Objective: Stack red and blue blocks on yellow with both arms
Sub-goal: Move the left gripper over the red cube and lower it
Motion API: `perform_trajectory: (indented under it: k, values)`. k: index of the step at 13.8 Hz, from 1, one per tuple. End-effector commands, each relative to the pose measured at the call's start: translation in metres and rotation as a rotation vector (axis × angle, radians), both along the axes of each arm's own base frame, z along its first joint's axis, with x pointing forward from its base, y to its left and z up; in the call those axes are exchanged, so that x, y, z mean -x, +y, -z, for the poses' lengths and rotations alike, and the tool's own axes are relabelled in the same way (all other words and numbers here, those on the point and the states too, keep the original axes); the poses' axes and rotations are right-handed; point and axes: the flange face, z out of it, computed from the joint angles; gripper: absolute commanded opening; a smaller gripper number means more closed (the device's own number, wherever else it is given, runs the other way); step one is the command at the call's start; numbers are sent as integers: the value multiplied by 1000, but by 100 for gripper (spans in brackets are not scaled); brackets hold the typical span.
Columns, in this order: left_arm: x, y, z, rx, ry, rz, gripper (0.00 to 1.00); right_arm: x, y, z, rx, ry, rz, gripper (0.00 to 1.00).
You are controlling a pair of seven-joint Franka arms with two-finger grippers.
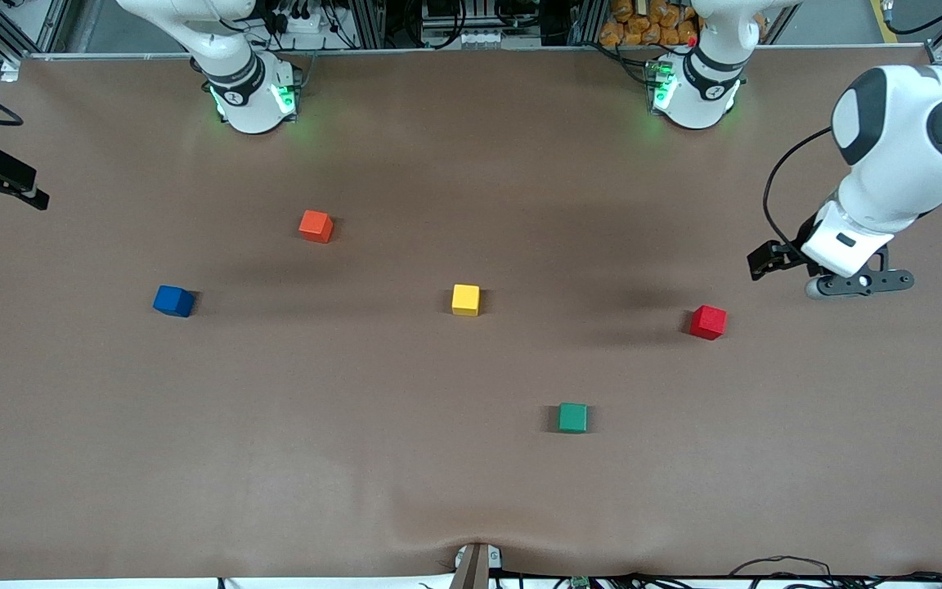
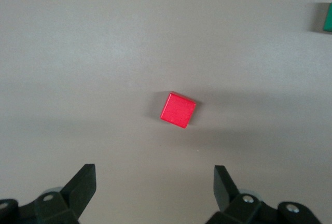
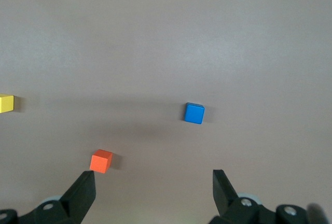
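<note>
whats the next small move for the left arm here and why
Probably lower the left end effector toward the red block, easing forward to centre over it. Its fingers stand open, the block lies alone on the table just ahead of them, and nothing is stacked on the yellow block yet. The right end effector hangs open above the table.

Even, diffuse overhead light falls across the brown table [image 1: 356, 458], with no glare. Each cube casts a short soft shadow beside it, not all to the same side; broad faint shadows of the arms band the middle. Green lamps glow at the arm bases. The front view is sharp; both wrist views look greyer and softer, the red cube [image 2: 178, 110] clear.
</note>
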Motion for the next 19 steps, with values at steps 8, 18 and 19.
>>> perform_trajectory:
  k: [8,18,19]
  values:
    - [-2,-17,58,32,-10,12,100,-3,-5,-3,8,2,9,100]
    - [-28,-31,138,90,14,110,100,-4,-8,1,8,9,14,100]
    - [-32,-31,142,93,17,145,100,-4,-8,1,8,9,14,100]
